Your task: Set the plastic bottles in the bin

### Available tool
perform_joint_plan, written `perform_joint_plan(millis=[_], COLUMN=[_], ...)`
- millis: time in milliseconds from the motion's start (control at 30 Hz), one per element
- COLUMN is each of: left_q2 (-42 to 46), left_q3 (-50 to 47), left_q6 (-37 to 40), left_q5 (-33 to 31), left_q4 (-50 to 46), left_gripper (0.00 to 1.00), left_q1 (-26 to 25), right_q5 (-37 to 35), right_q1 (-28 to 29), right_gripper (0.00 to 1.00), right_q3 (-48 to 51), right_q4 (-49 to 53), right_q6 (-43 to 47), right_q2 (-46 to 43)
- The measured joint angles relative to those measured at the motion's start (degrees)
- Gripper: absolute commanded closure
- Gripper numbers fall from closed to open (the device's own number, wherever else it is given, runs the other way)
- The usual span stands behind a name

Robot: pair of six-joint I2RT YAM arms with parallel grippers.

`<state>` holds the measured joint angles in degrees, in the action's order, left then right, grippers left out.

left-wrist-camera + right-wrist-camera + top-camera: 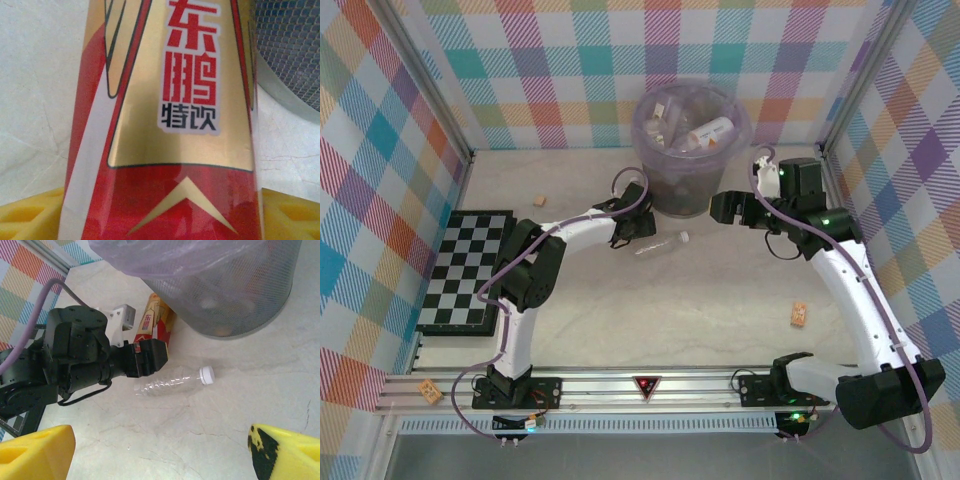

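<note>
A red-and-gold labelled bottle [170, 125] with Chinese characters printed on it lies low on the table against the foot of the bin [650, 170], on the bin's left side. It sits between the yellow fingers [30, 217] of the left gripper [150, 356], whose pads are closing on its two sides. Just beside that gripper, a clear ribbed bottle [167, 381] with a white cap [206, 374] lies on its side on the pale tabletop [620, 320], in front of the bin and apart from it, with its cap pointing towards the right arm. The bin stands at the far middle of the table with a lilac bag [175, 255] draped over its meshed wall. It holds several bottles, among them a white-labelled one [705, 132] lying near the top. The right gripper [160, 455] hovers above the table on the bin's right side, facing the clear bottle and the left gripper. Its yellow fingers [35, 450] are spread wide with nothing between them. Further out, a small tan block [799, 314] lies on the right part of the table, another [538, 200] lies left of the bin, and a third [430, 392] rests on the front rail. A black-and-white chessboard [470, 270] lies along the left edge of the table.
</note>
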<state>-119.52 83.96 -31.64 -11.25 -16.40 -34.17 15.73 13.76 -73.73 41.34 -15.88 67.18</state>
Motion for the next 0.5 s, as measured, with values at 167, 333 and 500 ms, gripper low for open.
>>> perform_joint_plan(millis=[167,333,500], left_q2=[0.28,4.37,14.12], left_q3=[-0.02,-2.23,-7.17], left_q6=[0.02,0.68,1.90], left_q5=[-0.02,-0.90,-1.95], left_q4=[-0.04,-0.20,-0.02], left_gripper=[0.30,0.30,0.30], left_q1=[0.11,0.46,0.59], right_q5=[0.04,1.36,4.70], right_q1=[-0.22,-0.26,-0.26], right_gripper=[0.11,0.11,0.11], right_q3=[0.59,0.96,2.14], right_q4=[0.35,0.35,-0.87], right_q6=[0.02,-0.17,-1.75], right_q2=[-0.28,-0.66,-0.72])
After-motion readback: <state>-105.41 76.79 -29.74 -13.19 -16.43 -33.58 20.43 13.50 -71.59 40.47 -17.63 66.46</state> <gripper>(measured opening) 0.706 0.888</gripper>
